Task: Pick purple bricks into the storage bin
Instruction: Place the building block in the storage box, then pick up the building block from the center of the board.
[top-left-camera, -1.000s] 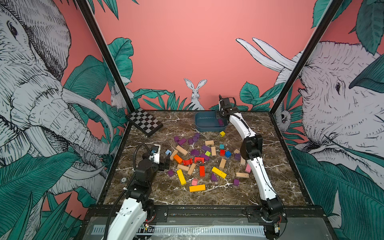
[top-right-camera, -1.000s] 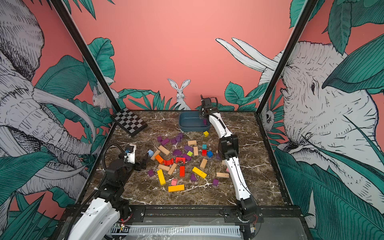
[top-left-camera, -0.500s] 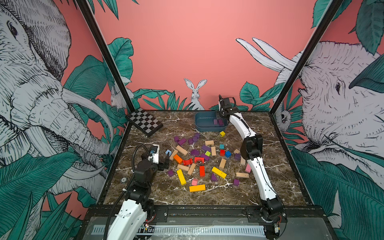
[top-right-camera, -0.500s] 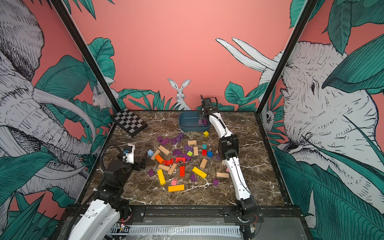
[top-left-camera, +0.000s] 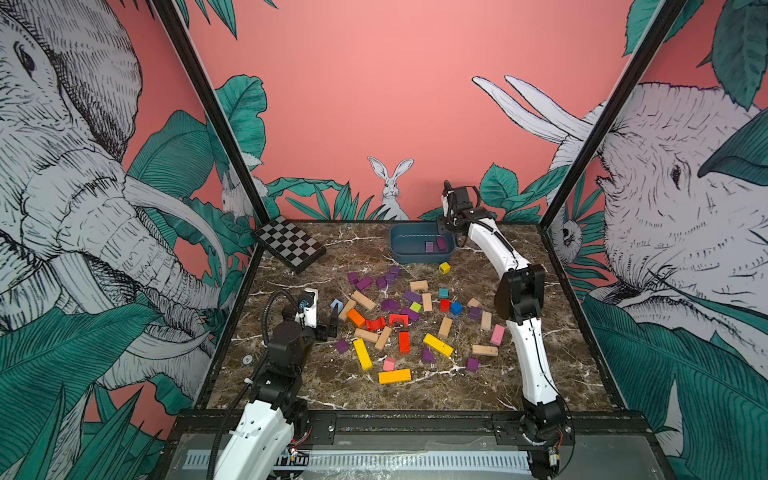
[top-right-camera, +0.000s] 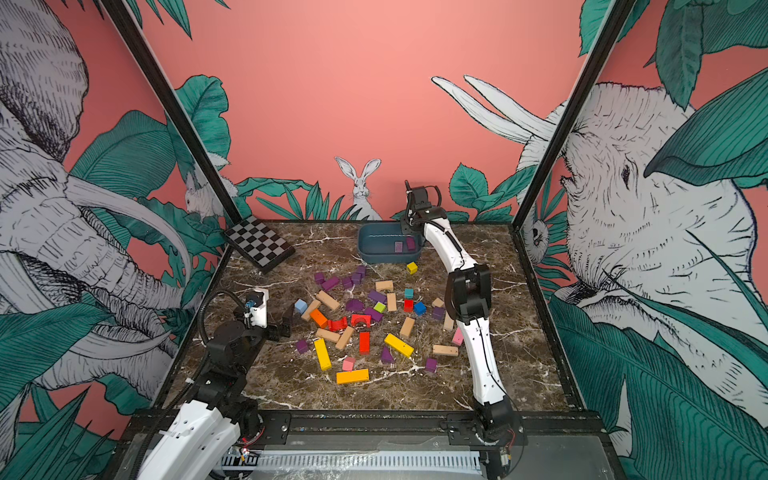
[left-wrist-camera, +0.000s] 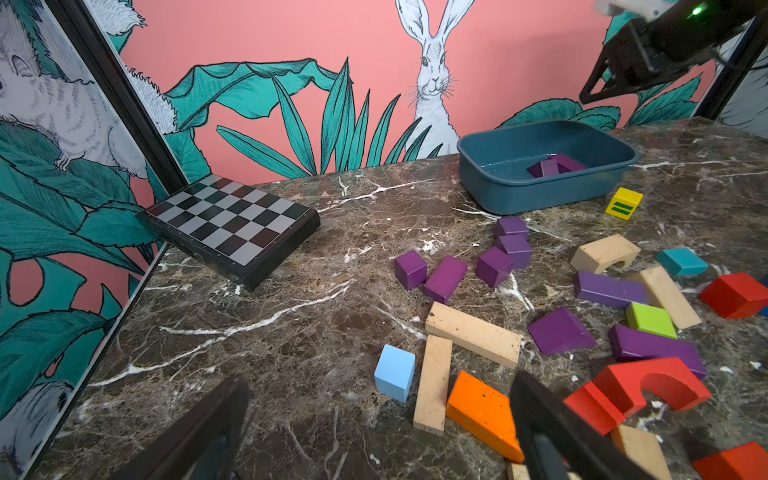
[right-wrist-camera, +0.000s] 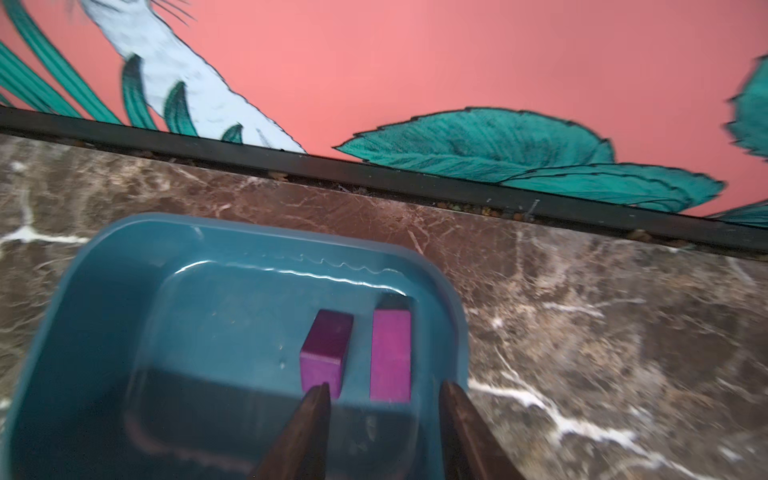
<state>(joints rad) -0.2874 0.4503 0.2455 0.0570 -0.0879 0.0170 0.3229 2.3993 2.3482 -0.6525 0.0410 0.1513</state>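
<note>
Left jaws stand wide apart, holding nothing, low over the worktop (top-left-camera: 457, 395). Beyond them lie several loose purple bricks (top-left-camera: 364, 284). Farther off, right jaws are partly apart and empty above the bin (top-left-camera: 415, 258); two more purple bricks rest inside, just past their tips.

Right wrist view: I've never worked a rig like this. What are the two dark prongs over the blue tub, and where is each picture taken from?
Those prongs are the fingers of the right gripper, seen from a camera on that arm's wrist. They stand apart with nothing between them, above the storage bin, where two purple bricks lie. The left wrist view shows the left gripper, open too and empty, low over the marble table. Both top views look down on the whole scene: mixed coloured blocks are scattered mid-table, many purple ones among them, outside the bin.
</note>
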